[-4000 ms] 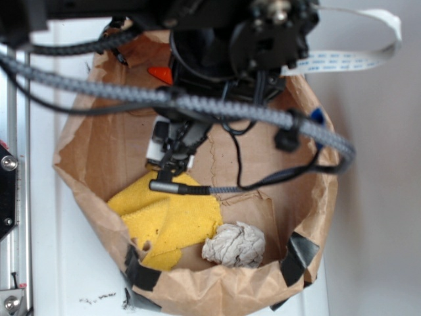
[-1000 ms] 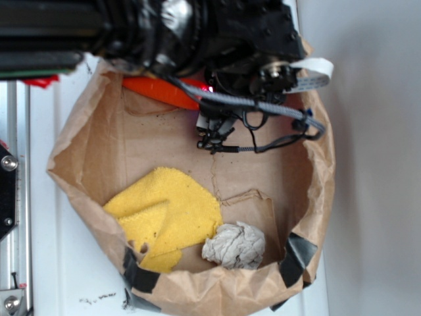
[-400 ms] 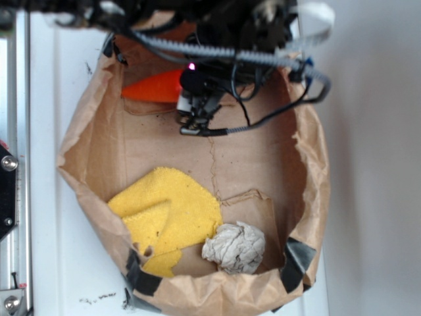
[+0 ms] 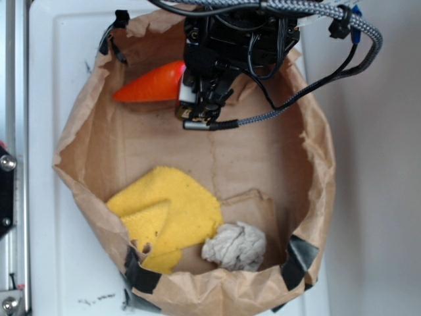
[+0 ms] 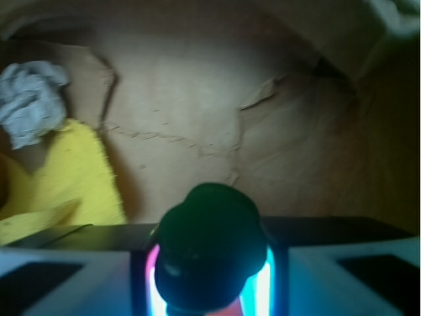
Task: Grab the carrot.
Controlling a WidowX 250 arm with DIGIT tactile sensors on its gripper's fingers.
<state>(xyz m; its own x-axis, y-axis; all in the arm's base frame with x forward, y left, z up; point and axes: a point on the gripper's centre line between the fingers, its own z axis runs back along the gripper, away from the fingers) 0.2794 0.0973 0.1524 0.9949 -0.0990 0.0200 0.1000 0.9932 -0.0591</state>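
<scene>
1. The glossy orange plastic toy carrot (image 4: 150, 84) lies near the far wall inside the crumpled brown paper bag (image 4: 85, 191), its tapered point toward the left. Its thick end disappears under the black robot gripper (image 4: 197, 99).
2. In the wrist view the carrot's dark green stub top (image 5: 209, 247) sits squarely between the two pale gripper fingers (image 5: 69, 286), which appear closed onto the carrot's thick end.
3. To do this step well, I judge the grip should stay firm: the plastic looks slick and tapered, and most of the carrot's length hangs out to one side. A straight lift would keep the tip from catching the paper wall.
4. Contact between pads and carrot is hidden in the exterior view, and the wrist view is blurred.
5. The yellow cloth (image 4: 168, 214) and crumpled grey paper ball (image 4: 235, 245) lie side by side, near the front.
</scene>
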